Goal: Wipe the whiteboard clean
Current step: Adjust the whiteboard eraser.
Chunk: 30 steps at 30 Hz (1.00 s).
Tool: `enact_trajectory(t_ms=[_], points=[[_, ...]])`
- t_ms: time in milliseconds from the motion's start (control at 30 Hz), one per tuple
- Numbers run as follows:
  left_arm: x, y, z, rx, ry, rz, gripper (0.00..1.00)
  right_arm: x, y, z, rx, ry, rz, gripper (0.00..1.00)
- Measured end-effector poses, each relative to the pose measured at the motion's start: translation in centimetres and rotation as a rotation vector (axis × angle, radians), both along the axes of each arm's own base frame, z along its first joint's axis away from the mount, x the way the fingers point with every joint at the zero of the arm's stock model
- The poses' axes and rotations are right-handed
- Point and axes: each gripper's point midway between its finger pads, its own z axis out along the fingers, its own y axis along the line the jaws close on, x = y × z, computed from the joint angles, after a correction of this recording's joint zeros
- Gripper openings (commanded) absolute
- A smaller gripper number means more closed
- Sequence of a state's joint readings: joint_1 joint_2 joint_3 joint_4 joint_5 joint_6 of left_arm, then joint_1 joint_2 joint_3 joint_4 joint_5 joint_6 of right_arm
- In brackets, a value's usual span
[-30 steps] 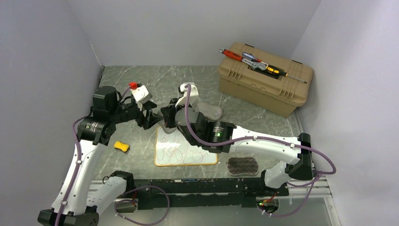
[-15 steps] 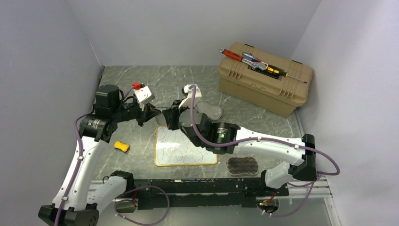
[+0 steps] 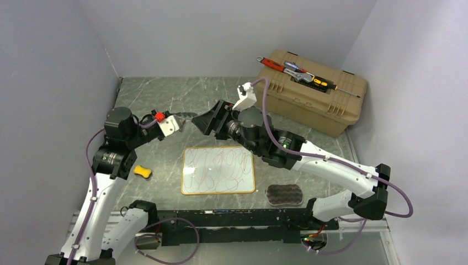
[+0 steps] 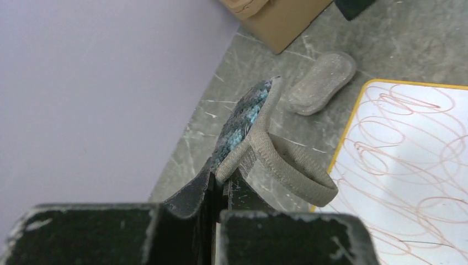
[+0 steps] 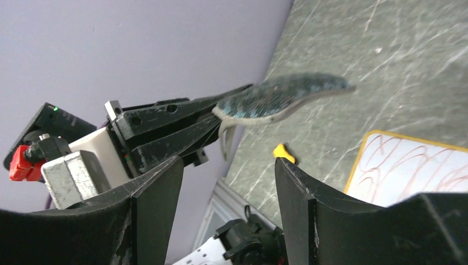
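Starting left of the whiteboard [image 3: 218,170], a yellow sponge [image 3: 142,171] lies just beside its left edge, untouched. Above the board's far-left corner, the left gripper [image 4: 221,190] is clenched on the edge of a grey wiping pad [image 4: 248,124], whose blue-green fibres and fabric strap stick out past the fingers. A second ago those jaws stood spread while the other arm carried the pad. The whiteboard itself lies flat at mid-table, still covered corner to corner in reddish scribbles. Over its far edge, the right gripper [image 3: 203,121] has let go and drawn back, jaws apart and empty. I judge the handover finished, so the left arm now holds the pad and wiping has not begun. Right of the board lie a dark wavy pad [image 3: 284,194] and, farther off, a tan toolbox [image 3: 309,99].
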<state>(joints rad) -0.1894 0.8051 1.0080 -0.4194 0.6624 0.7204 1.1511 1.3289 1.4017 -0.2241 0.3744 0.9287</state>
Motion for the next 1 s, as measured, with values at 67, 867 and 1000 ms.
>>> enact_trajectory(t_ms=[67, 867, 1000], points=[[0.5, 0.1, 0.2, 0.008, -0.036, 0.008, 0.02, -0.4, 0.7, -0.1, 0.020, 0.028, 0.028, 0.66], [-0.1, -0.1, 1.2, 0.035, -0.150, -0.015, 0.02, 4.7, 6.1, -2.9, 0.201, 0.230, 0.040, 0.43], [-0.2, 0.0, 0.6, 0.039, -0.131, -0.014, 0.02, 4.7, 6.5, -3.3, 0.208, 0.246, 0.048, 0.25]])
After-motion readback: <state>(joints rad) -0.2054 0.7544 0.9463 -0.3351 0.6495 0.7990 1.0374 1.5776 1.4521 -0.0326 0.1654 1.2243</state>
